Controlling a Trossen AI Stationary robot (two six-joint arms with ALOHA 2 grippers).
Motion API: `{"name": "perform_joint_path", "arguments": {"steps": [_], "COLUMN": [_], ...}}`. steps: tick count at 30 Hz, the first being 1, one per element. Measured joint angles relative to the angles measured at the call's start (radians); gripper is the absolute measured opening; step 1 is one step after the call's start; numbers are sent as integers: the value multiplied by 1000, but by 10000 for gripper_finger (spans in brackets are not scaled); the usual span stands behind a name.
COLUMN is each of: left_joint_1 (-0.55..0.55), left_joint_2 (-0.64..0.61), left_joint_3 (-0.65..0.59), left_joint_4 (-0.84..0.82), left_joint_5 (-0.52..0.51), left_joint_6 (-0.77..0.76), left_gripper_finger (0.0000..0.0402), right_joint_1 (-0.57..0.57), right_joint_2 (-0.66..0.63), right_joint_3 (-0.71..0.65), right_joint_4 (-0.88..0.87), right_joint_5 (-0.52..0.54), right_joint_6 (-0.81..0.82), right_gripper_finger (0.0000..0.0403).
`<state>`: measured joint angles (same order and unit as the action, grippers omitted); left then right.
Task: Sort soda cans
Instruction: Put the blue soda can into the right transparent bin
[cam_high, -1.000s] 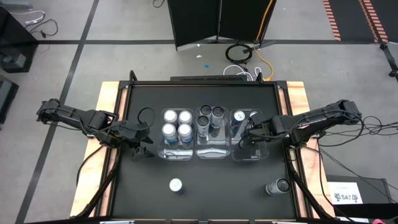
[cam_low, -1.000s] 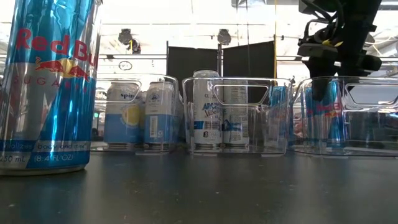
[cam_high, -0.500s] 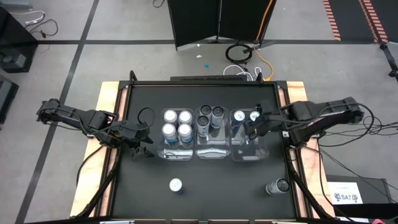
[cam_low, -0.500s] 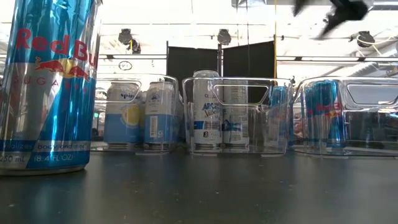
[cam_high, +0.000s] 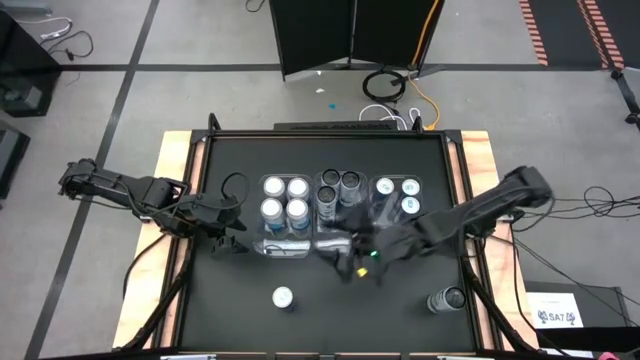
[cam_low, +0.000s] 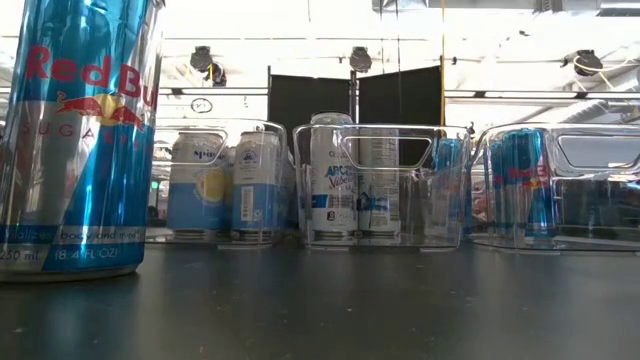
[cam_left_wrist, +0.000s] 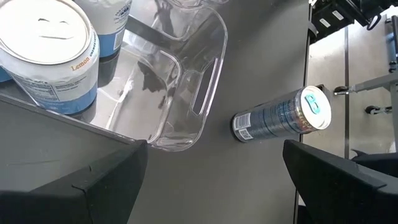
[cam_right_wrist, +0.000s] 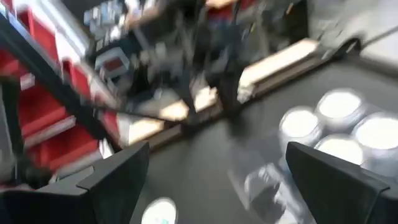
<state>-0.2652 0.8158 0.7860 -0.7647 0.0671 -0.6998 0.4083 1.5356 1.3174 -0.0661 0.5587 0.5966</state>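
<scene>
Two loose cans left: one upright, one lying. Now three in right bin, up from two. Right gripper, jaws wide and empty, swung toward table's front. Left gripper waiting, wide, empty, beside left bin.
</scene>
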Motion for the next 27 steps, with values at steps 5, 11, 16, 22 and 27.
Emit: {"name": "perform_joint_path", "arguments": {"steps": [5,11,16,22,27], "left_joint_1": [0,0,0,0,0], "left_joint_2": [0,0,0,0,0], "left_joint_3": [0,0,0,0,0], "left_joint_4": [0,0,0,0,0], "left_joint_5": [0,0,0,0,0], "left_joint_6": [0,0,0,0,0], "left_gripper_finger": [382,382,382,382,382], "right_joint_1": [-2,-2,-3,-2,-3], "right_joint_2": [130,337,538,701,751], "right_joint_3": [13,321,679,979,1026], "right_joint_4": [-13,-373,-742,-878,-865], "right_joint_5": [-73,-103,-174,-250,-254], "right_joint_6": [79,91,98,55,-37], "right_gripper_finger": [369,361,359,359,359]}}
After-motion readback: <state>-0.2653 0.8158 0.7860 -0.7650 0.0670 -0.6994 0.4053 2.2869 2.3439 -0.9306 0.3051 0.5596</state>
